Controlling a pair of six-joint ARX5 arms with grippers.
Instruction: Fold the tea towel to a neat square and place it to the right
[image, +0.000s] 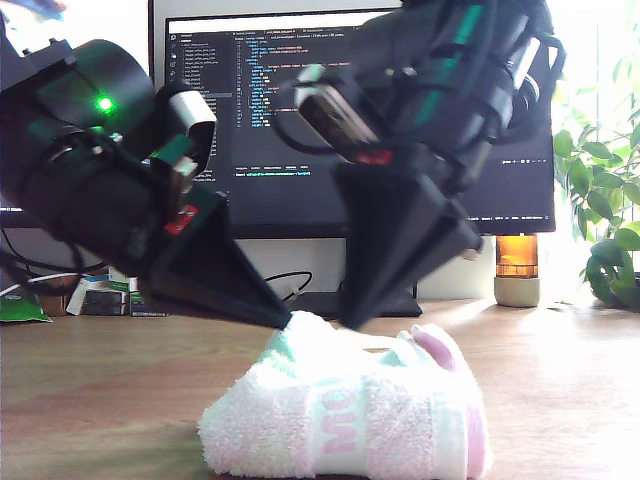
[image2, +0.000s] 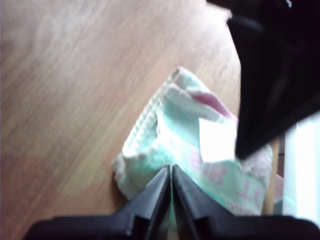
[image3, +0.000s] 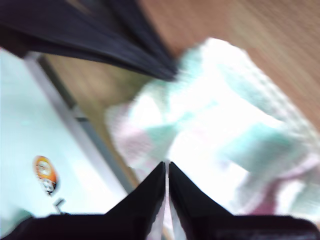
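2 arms angled steeply down, both claws (image: 290, 322) (image: 350, 322) clenched, seemingly pinching folded tea towel (image: 350, 420).

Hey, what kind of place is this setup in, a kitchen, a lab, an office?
Most likely an office or home desk used as a robot workspace. A large monitor full of code stands behind the wooden desk, a leafy houseplant sits at the exterior view's right, and the tea towel lies in front.

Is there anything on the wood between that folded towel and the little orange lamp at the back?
No. In the exterior view, the table between the tea towel and the orange lamp is bare wood, lit by sunlight.
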